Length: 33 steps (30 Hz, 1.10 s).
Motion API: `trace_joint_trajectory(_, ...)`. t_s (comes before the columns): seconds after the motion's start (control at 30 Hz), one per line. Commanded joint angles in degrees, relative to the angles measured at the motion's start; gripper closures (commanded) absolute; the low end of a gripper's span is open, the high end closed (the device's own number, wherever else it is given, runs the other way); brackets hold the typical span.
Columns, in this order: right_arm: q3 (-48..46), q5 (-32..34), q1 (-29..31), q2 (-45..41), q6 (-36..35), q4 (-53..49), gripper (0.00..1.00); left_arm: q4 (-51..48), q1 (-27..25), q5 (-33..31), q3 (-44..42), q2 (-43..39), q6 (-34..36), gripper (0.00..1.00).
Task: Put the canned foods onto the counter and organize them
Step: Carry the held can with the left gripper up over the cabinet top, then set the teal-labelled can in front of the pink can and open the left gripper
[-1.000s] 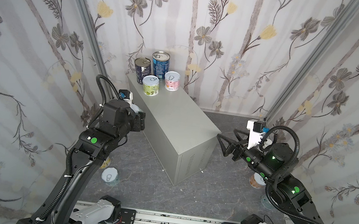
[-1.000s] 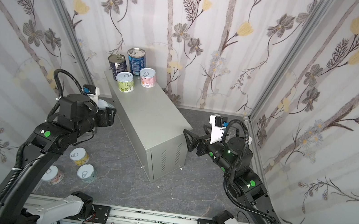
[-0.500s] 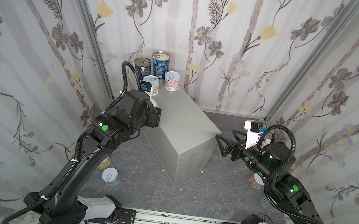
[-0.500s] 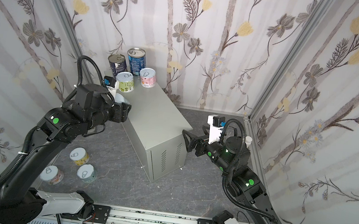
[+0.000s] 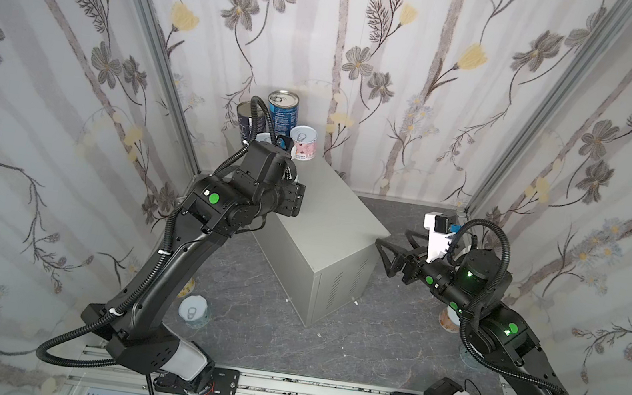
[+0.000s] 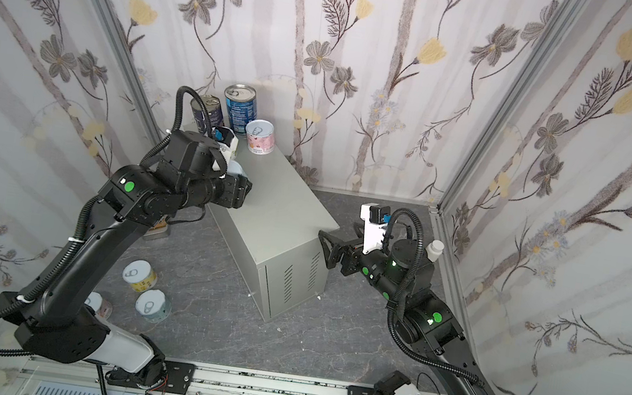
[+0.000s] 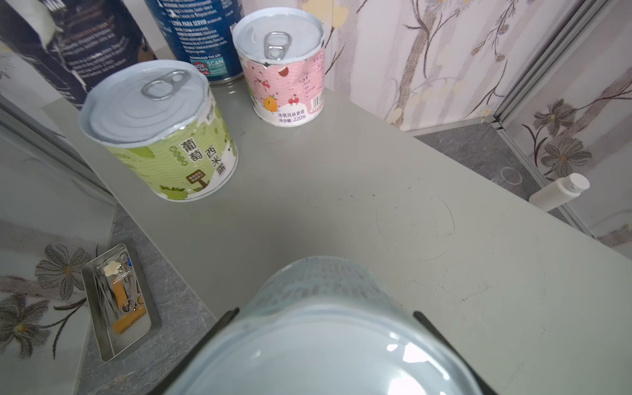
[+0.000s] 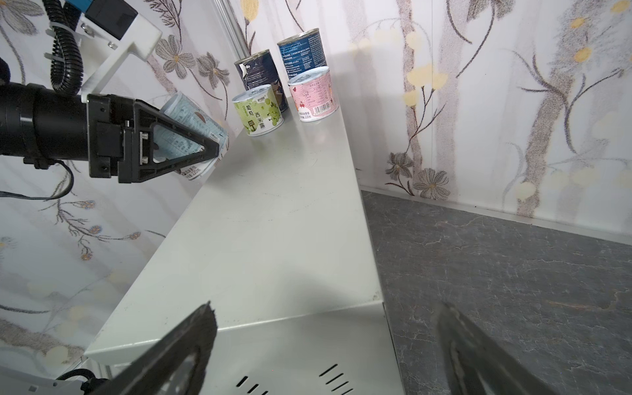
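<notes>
- The left tool (image 7: 325,311) is clamped on a short pale blue tin can (image 8: 183,116), with a finger on either side of it.
- That can hangs tilted over the left long edge of the light grey metal bench (image 8: 273,222), just beside a short green-labelled can (image 7: 164,136). I cannot tell whether its lower rim touches the top.
- Four cans stand upright at the far end of the bench, by the flowered wall. They are the green one, a short pink-labelled can (image 7: 287,68), and behind them a tall dark blue can (image 8: 301,54) and a second tall navy can (image 8: 256,73).
- The right tool (image 5: 384,258) is spread wide and holds nothing. It hangs beside the bench's vented end, apart from it.
- On the dark grey marbled floor (image 5: 246,323) left of the bench, a short yellow-labelled can (image 6: 140,274) and another short pale blue can (image 6: 153,306) stand upright near each other.
- A third short can (image 6: 99,306) is half hidden behind the left arm.
- A further can (image 5: 448,320) shows under the right arm.
- A white plastic bottle (image 6: 435,249) stands by the right wall.
</notes>
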Motion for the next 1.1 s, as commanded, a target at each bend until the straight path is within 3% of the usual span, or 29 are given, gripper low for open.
trace_joint_trajectory(0.0,-0.6,-0.3,-0.1,0.3,-1.1,2.3,0.0,0.2,-0.1,2.4,2.2,2.0,0.5,0.42)
trace_joint_trajectory(0.33,-3.7,-0.4,-0.5,0.5,-1.8,4.8,0.0,-0.6,-0.5,2.6,4.1,6.8,0.4,0.41)
trace_joint_trajectory(0.6,-3.6,-0.9,-0.7,1.4,-1.8,5.6,0.0,-0.5,-1.0,2.6,6.5,10.3,0.6,0.27)
trace_joint_trajectory(1.07,-2.6,0.0,-0.7,-0.4,-2.7,3.3,0.0,0.1,-1.4,1.9,13.4,16.7,1.2,0.11)
